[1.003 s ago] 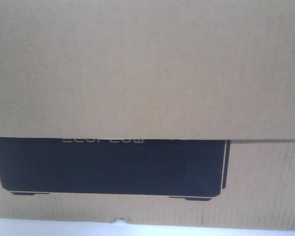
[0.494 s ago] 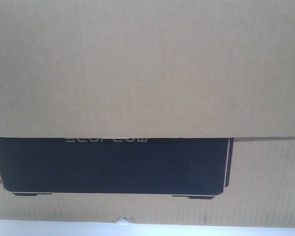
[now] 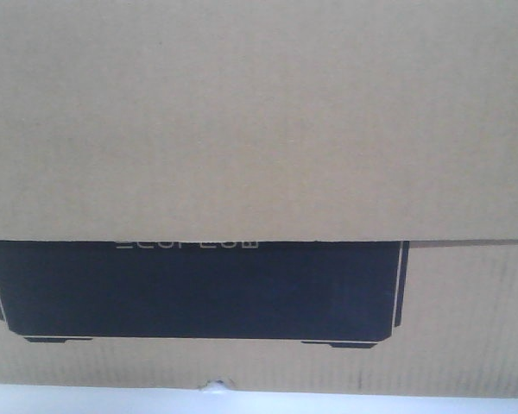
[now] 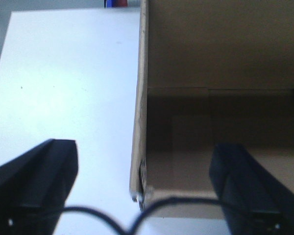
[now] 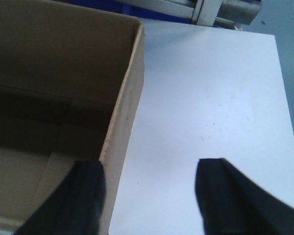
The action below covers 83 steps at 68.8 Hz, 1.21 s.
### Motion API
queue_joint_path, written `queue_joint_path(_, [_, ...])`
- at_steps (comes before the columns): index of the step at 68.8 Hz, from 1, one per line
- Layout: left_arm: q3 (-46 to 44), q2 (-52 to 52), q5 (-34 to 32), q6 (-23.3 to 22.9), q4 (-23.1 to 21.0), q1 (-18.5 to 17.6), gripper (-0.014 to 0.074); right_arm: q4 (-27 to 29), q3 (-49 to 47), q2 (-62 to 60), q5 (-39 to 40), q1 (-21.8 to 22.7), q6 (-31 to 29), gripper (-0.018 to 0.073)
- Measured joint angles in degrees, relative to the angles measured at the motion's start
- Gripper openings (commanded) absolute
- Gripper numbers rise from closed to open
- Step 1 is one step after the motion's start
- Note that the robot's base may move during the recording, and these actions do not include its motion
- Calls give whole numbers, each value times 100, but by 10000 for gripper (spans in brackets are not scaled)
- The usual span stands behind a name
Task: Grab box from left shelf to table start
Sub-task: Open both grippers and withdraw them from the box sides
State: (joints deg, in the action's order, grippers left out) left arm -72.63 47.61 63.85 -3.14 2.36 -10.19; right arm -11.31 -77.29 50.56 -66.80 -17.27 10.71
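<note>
The one large brown corrugated cardboard box (image 3: 259, 129) sat on the white counter (image 4: 63, 88), each side wall between the spread fingers of the left pincer (image 4: 143, 193) and right pincer (image 5: 152, 196), both released, so placing seemed finished and the two probably needed lifting clear.

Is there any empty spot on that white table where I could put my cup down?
Yes. Bare table lies left of the box wall, and more beyond its right wall, up to the shelf. The middle is crowded: the box and both open grippers straddle those walls.
</note>
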Motion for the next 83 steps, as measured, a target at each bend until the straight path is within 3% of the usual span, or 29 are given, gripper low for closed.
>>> queue_joint_path(6, [422, -648, -106, 0, 3, 0, 190, 0, 400, -562, 15, 0, 0, 48])
queue_joint_path(20, [1729, -1929, -792, 0, 89, 0, -110, -27, 1870, -1828, 552, 0, 0, 58])
queue_joint_path(39, [3386, -3266, -1692, 0, 115, 0, -90, -215, 4083, -3181, 2317, 0, -46, 58])
queue_joint_path(55, [4393, -4087, -2749, -10, 115, 0, -90, -352, 5282, -3431, 3868, 0, -46, 58])
queue_joint_path(83, [4470, -4156, -2963, -10, 115, 0, -90, -378, 5447, -3435, 4285, 0, -46, 58])
